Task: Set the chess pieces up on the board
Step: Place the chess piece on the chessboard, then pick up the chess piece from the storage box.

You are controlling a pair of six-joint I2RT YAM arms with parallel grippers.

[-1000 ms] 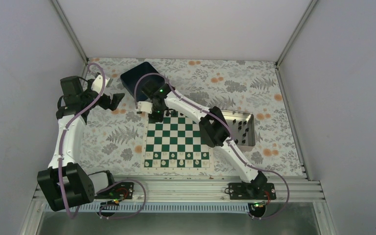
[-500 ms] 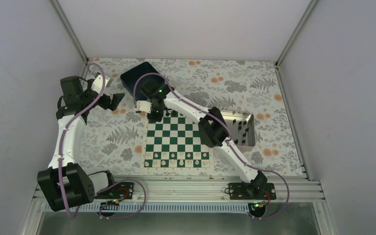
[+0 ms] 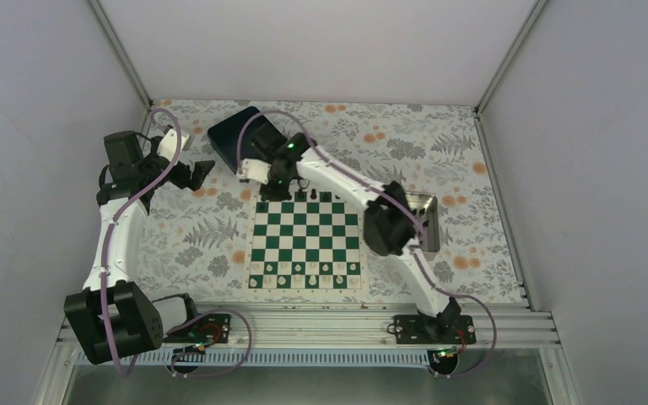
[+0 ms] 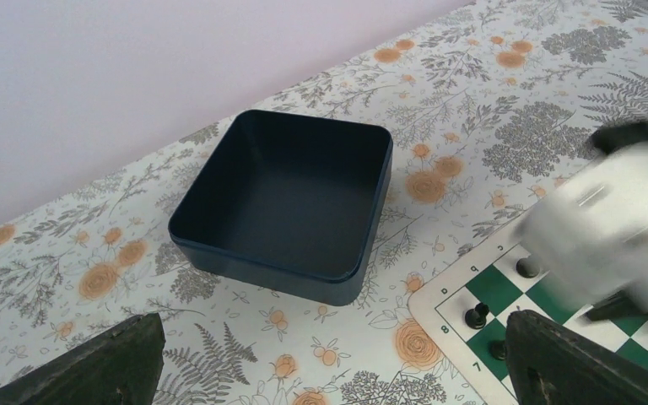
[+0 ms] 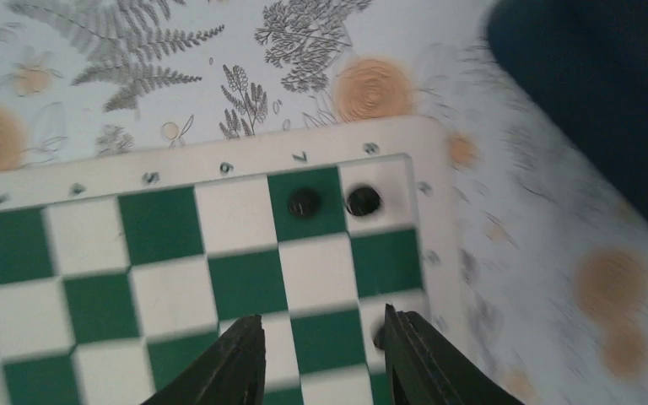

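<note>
The green-and-white board (image 3: pixel 305 245) lies mid-table. Several black chess pieces (image 3: pixel 313 195) stand along its far row, white ones along the near row. My right gripper (image 3: pixel 272 186) hovers over the board's far-left corner. In the right wrist view it (image 5: pixel 325 337) is open with nothing between its fingers; two black pieces (image 5: pixel 305 202) stand on the corner squares ahead, and another (image 5: pixel 379 336) peeks out beside the right finger. My left gripper (image 3: pixel 202 173) hangs wide open left of the board. From its wrist view (image 4: pixel 329 371) I see corner pieces (image 4: pixel 476 316).
A dark blue square bin (image 3: pixel 236 135) sits just beyond the board's far-left corner, seen empty (image 4: pixel 287 198) from the left wrist. A silver tray (image 3: pixel 429 202) holding more black pieces lies right of the board, partly under the right arm. The tablecloth is floral.
My right gripper has opened and pulled up and back from the board's far-left corner, its elbow swinging right. The left arm has not moved.
</note>
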